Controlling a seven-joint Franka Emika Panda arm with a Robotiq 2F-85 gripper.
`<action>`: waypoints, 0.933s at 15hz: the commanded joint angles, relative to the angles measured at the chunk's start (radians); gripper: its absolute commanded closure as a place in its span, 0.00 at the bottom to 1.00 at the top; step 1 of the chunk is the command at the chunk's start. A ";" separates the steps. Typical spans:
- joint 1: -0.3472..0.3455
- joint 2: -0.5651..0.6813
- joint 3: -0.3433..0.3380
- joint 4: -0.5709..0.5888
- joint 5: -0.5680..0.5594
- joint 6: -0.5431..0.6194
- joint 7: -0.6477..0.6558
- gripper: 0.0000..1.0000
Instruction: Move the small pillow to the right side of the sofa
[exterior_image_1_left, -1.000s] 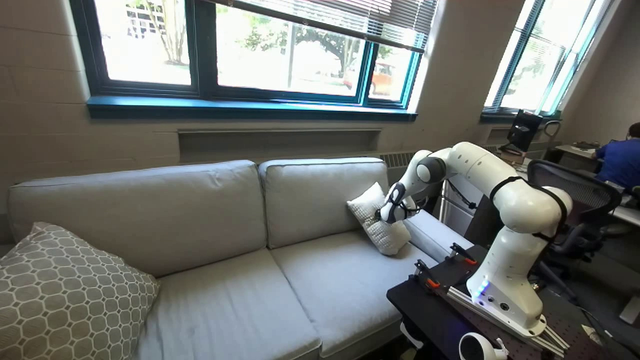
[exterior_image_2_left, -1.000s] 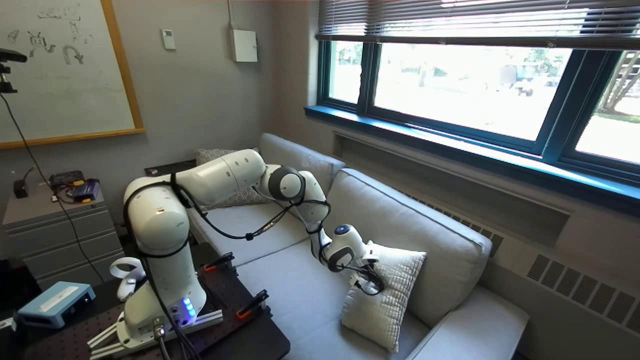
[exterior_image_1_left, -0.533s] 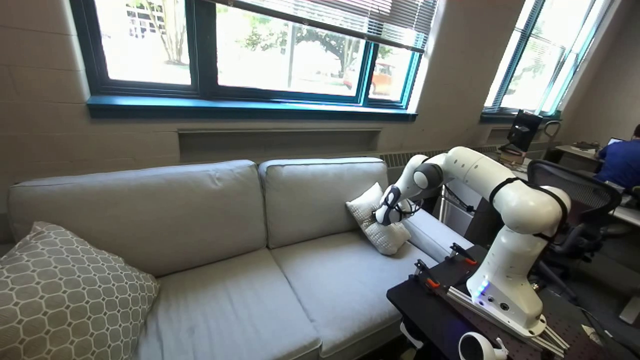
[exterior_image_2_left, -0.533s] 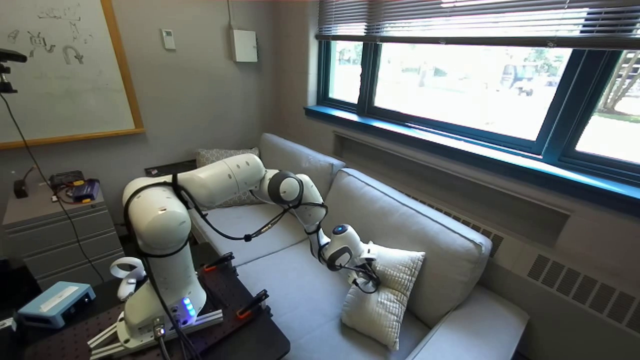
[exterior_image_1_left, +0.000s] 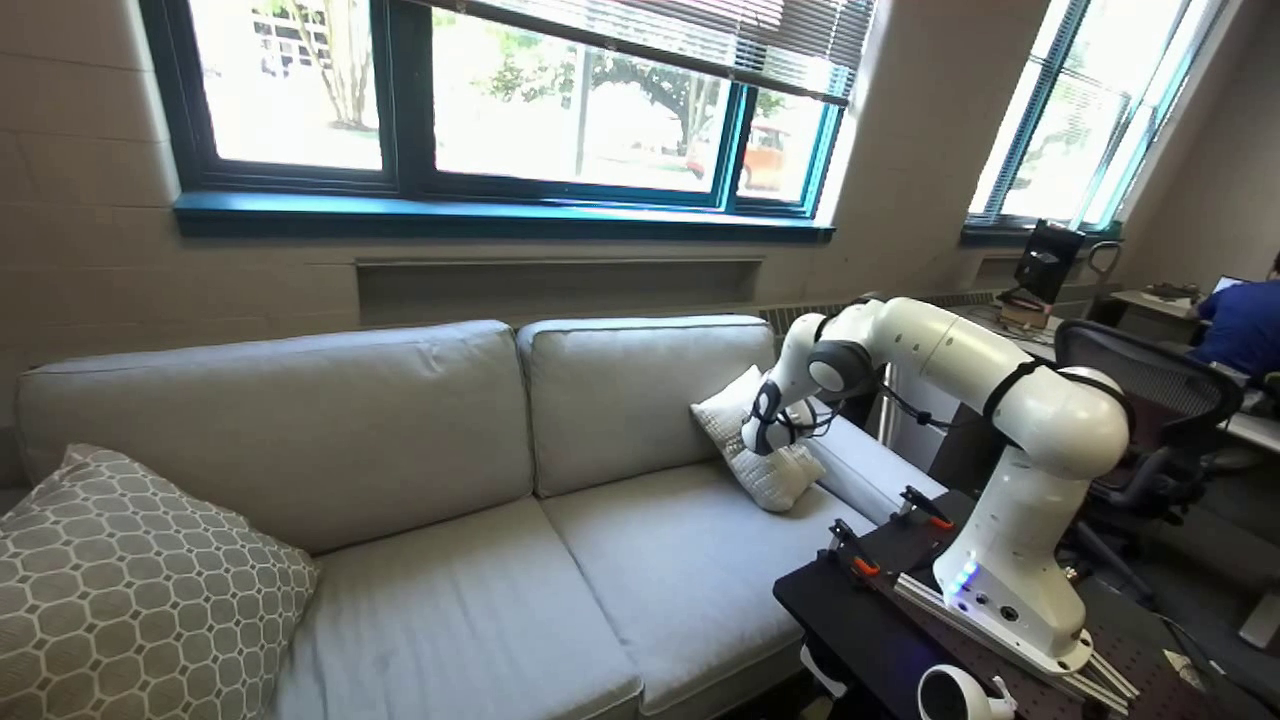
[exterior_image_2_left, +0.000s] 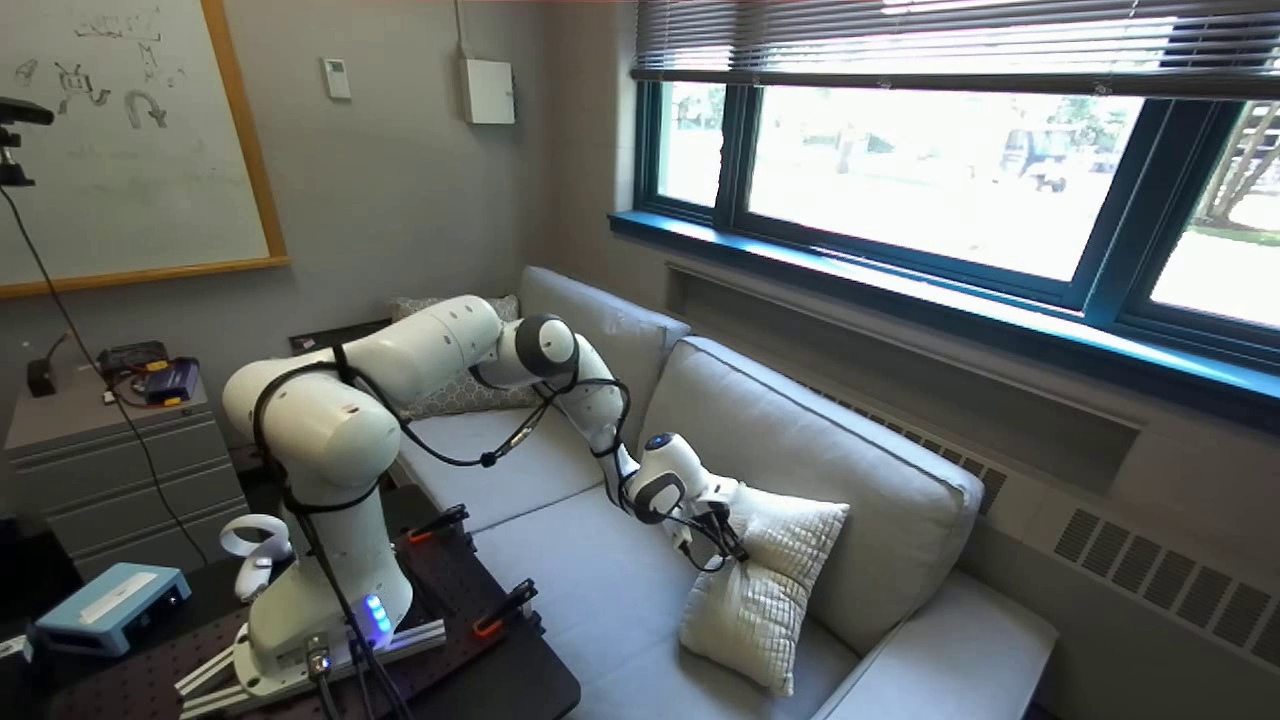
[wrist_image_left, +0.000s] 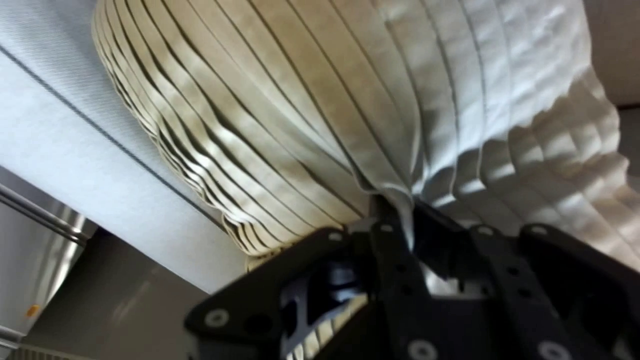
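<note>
Cream pleats of the small pillow on the sofa are clamped between the jaws; cabinet drawers are closed.

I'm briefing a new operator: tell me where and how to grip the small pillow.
The small pillow is probably best pinched near the middle of its front face, coming from the front: it appears to lean on the back cushion, which hinders reaching behind. Its pleated cover seems to gather easily; in the wrist view the gripper holds a fold of it.
</note>
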 joint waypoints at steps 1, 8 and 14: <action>0.234 -0.083 -0.131 -0.249 0.115 -0.012 0.130 0.92; 0.748 -0.047 -0.458 -0.651 0.394 -0.072 0.325 0.92; 1.014 0.174 -0.598 -0.858 0.444 -0.311 0.481 0.92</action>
